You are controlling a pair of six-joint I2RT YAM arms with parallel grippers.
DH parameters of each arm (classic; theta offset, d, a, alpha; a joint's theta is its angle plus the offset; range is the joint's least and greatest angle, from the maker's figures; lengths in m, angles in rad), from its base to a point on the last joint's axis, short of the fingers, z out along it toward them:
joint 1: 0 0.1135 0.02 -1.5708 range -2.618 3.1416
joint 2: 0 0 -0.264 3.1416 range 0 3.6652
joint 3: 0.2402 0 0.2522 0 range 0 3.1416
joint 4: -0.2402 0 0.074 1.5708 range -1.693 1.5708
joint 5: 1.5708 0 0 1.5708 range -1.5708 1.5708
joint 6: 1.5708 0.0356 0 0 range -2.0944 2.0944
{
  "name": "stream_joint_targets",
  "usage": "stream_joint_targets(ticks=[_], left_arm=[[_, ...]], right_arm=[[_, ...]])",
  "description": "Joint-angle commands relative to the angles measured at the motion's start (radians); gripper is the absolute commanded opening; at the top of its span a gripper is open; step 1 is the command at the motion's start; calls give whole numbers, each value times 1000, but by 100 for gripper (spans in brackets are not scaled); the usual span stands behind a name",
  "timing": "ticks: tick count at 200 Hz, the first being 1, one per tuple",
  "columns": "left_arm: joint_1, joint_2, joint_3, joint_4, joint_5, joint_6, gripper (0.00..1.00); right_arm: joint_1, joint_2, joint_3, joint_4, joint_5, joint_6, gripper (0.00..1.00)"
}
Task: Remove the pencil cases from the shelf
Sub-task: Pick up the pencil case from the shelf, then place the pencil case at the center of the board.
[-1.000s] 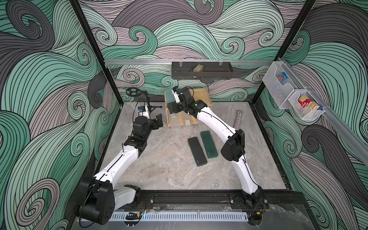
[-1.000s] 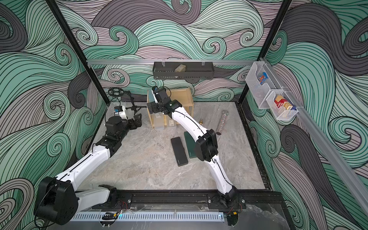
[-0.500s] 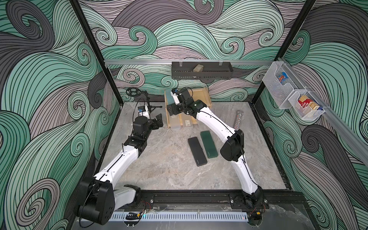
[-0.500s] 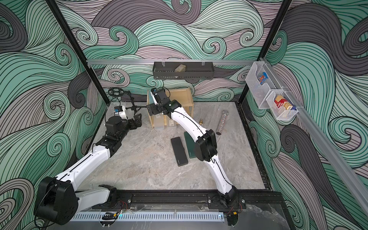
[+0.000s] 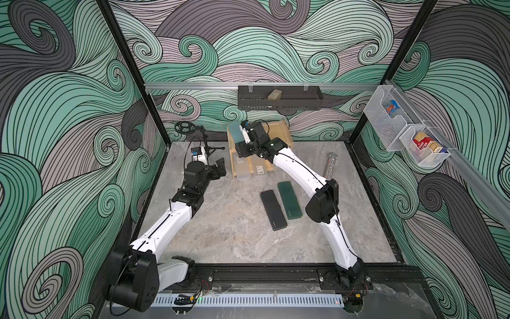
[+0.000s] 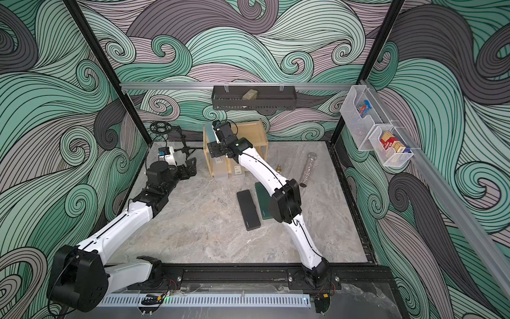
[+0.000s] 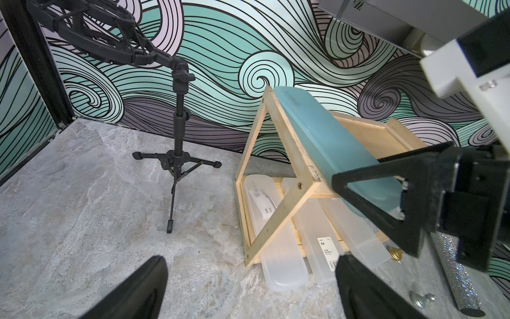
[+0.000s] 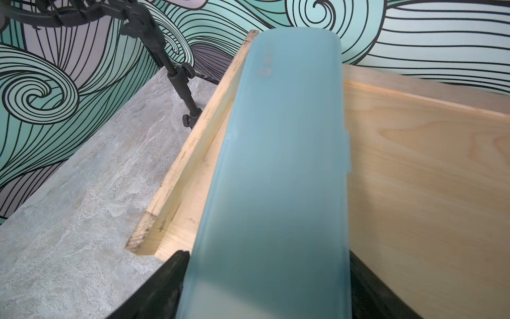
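A: What was my left gripper doing?

B: Your left gripper (image 5: 220,169) was over the table (image 5: 220,234), near the left side of the shelf. Its fingers stood wide apart. It had nothing in it. A little black stand (image 7: 178,132) stood by the back wall.

A: And the shelf?

B: The shelf (image 5: 278,129) sat at the back of the table. The teal-blue case (image 8: 276,165) lay on its top part, just beside the left rim. Three frosted cases (image 7: 278,256) lay on the bottom part, side by side. Their ends stuck out at the front.

A: Did my right gripper have the blue one?

B: Your right gripper (image 8: 267,256) was at the near end of that case. Its fingers (image 8: 162,281) were one on each long side, very close. I could not tell if they squeezed it or only sat beside it.

A: What was further right?

B: The black case (image 5: 273,210) and the dark green case (image 5: 289,200) lay just beside each other on the table, off the shelf. The glittery tube (image 5: 330,165) lay past them, nearer the right wall.
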Motion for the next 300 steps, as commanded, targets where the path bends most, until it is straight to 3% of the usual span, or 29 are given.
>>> stream_joint_targets(ticks=[1, 50, 85, 132, 180, 227, 300], left_arm=[[5, -16, -6, 11, 10, -4, 98], [5, -23, -1, 7, 15, -8, 98], [4, -43, 8, -3, 20, -14, 98], [5, -73, 28, -32, 27, -20, 98], [4, -109, 36, -63, 36, -25, 99], [4, -97, 29, -63, 83, -29, 99], [4, -85, 8, -57, 72, -18, 98]], right_arm=[[8, -73, -32, -19, 7, -11, 79], [16, -247, -129, -20, 26, -20, 79], [35, -433, -339, -18, 16, -14, 79], [105, -882, -893, 68, 34, 73, 80], [254, -1266, -1369, 83, 13, 319, 78], [351, -1252, -1594, 221, 11, 434, 79], [351, -984, -1565, 363, -6, 387, 81]])
